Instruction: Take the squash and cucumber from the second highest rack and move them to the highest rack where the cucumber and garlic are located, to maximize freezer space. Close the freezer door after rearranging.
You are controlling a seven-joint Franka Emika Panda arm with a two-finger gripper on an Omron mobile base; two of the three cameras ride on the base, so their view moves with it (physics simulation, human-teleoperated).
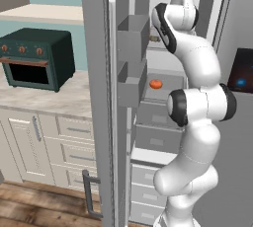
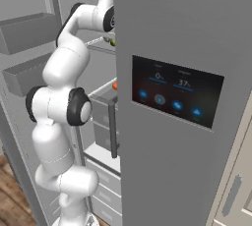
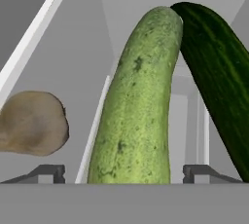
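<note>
Pincer (image 3: pixel 124 172) spread wide, dark tips (image 3: pixel 46 173) at either side of a light green cucumber (image 3: pixel 138 101) that runs lengthwise between them; no visible contact, so cannot tell whether held or merely straddled. Just beside it on the right, a dark green cucumber (image 3: pixel 216 77), upper ends of the two touching. Off to the left and apart, the beige-brown garlic (image 3: pixel 31 121), resting on the pale surface of the highest rack (image 3: pixel 78 96). From the left base view, white arm (image 1: pixel 195 102) reaching up into the freezer (image 1: pixel 168 88), hand buried high inside near the top. Freezer door (image 1: pixel 111 97) swung wide open, two boxy grey bins (image 1: pixel 132 38) on its white lining, bar handle (image 1: pixel 89 194) low at the edge. Lower down inside, a small orange-red item (image 1: pixel 156 84) on a shelf above grey-fronted drawers (image 1: pixel 155 139). To the left, a dark green countertop oven (image 1: pixel 35 58) on the counter. In the right base view, neighbouring door with dark blue-lit panel (image 2: pixel 174 97) in the foreground.
</note>
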